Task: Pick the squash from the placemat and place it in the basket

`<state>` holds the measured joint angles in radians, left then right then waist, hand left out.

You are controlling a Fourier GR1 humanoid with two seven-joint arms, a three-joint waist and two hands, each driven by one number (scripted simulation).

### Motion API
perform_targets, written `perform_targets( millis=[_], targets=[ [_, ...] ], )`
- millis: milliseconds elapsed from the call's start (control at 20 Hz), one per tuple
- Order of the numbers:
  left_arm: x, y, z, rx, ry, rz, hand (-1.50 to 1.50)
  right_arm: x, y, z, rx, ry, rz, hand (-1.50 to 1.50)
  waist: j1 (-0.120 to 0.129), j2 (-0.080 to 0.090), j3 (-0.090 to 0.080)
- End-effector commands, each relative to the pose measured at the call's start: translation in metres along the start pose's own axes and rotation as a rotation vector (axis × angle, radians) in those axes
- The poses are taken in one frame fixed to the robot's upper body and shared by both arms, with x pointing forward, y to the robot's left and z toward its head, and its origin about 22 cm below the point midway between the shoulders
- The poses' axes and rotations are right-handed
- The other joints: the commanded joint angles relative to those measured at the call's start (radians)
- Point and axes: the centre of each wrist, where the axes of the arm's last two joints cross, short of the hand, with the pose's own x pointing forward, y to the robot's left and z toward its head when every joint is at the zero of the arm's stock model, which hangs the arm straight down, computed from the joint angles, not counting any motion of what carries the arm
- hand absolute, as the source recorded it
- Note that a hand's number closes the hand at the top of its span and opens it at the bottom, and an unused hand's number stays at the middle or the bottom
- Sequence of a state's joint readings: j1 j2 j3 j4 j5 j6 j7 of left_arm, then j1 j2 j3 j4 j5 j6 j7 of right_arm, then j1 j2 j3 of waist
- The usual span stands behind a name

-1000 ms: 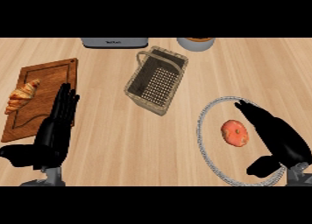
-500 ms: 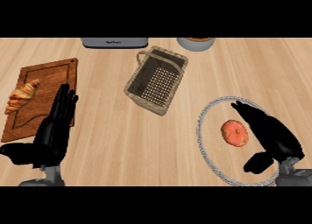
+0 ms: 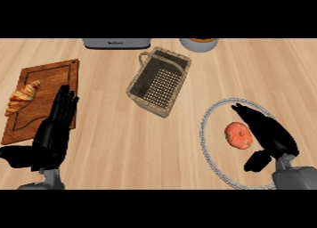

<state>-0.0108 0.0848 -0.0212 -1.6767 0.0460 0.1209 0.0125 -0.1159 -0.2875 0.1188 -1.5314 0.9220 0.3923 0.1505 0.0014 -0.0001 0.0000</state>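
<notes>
The round orange-red squash [image 3: 238, 135] lies on the round grey-rimmed placemat [image 3: 209, 116] at the right; the robot's right hand [image 3: 271, 136] sits just beside it with fingers straight, unclenched, holding nothing; the woven rectangular basket [image 3: 158, 81] stands well apart, near the counter's middle; the left hand [image 3: 50, 136] rests with fingers spread by the brown wooden cutting board [image 3: 48, 79], which bears 1 golden croissant [image 3: 23, 97].
</notes>
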Motion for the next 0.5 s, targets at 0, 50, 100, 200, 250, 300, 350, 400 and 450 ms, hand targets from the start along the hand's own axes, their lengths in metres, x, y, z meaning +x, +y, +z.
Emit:
perform_targets(
  millis=[0, 50, 100, 200, 250, 300, 350, 400, 450],
  targets=[
    [0.000, 0.018, -0.007, 0.023, -0.003, 0.000, 0.00, -0.008, 0.021, 0.005, 0.007, -0.006, 0.010, -1.50, -0.002, 0.000, 0.000],
    [0.008, 0.012, -0.009, 0.017, 0.000, 0.005, 0.00, -0.004, 0.016, -0.019, 0.009, -0.001, -0.006, -1.50, 0.001, 0.000, 0.000],
    [0.007, -0.017, -0.008, 0.004, -0.009, 0.020, 0.00, 0.006, 0.010, -0.015, -0.010, -0.003, -0.002, -1.50, 0.000, 0.000, 0.000],
    [-0.007, -0.010, 0.011, 0.012, 0.013, 0.016, 0.00, -0.013, 0.016, 0.005, 0.014, -0.002, 0.008, -1.50, -0.001, -0.001, 0.000],
    [0.013, 0.007, 0.004, 0.001, -0.003, -0.005, 0.00, -0.008, 0.001, -0.011, -0.019, 0.007, -0.014, -1.50, 0.001, 0.000, 0.000],
    [-0.014, 0.002, 0.003, 0.006, -0.009, 0.007, 0.00, -0.005, 0.017, -0.010, 0.011, -0.001, 0.008, -1.50, -0.001, 0.000, 0.000],
    [0.006, -0.011, 0.004, 0.004, -0.012, 0.000, 0.00, -0.023, 0.009, -0.024, 0.020, 0.015, -0.009, -1.50, 0.002, 0.000, 0.000],
    [-0.008, -0.006, 0.006, 0.006, 0.002, 0.004, 0.00, -0.011, 0.021, -0.017, 0.017, 0.017, -0.013, -1.50, 0.000, 0.000, 0.000],
    [-0.005, -0.007, 0.002, 0.003, 0.008, 0.006, 0.00, -0.015, 0.014, -0.020, 0.012, 0.008, -0.007, -1.50, 0.000, 0.000, 0.000]
  ],
)
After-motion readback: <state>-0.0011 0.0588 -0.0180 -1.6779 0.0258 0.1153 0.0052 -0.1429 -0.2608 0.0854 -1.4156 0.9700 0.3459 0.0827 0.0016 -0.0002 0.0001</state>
